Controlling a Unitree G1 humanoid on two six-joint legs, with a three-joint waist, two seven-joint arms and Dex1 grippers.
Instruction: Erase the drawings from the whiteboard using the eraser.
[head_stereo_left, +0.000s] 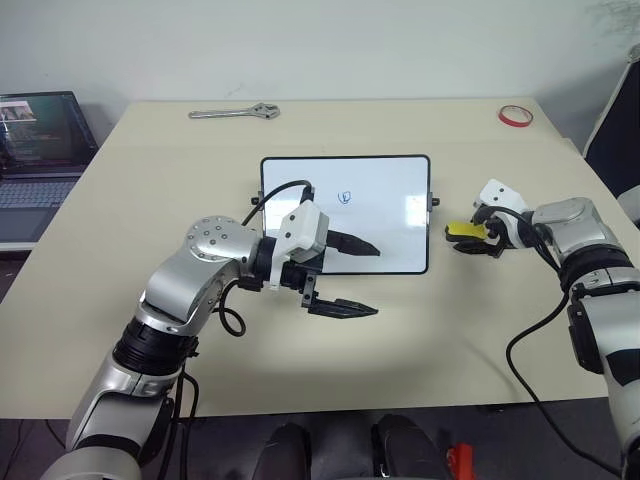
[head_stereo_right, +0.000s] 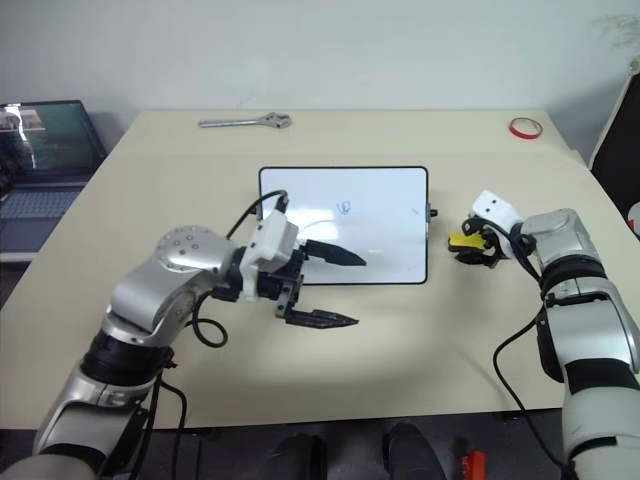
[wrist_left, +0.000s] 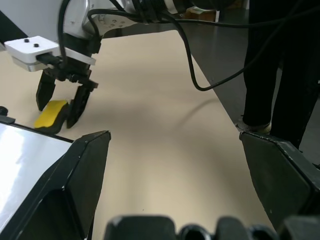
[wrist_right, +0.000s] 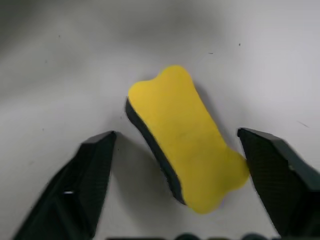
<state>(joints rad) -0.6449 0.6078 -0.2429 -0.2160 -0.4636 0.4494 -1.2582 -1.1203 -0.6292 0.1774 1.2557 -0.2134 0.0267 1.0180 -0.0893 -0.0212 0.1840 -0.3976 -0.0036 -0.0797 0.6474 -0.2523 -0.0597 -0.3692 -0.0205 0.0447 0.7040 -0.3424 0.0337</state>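
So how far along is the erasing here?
Done: nothing visibly; a blue squiggle is on the whiteboard.

In hand: the right gripper straddles the eraser on the table, fingers open and apart from it. The left gripper hovers open at the board's near edge.

Left: gripping the eraser, carrying it over, wiping the mark.
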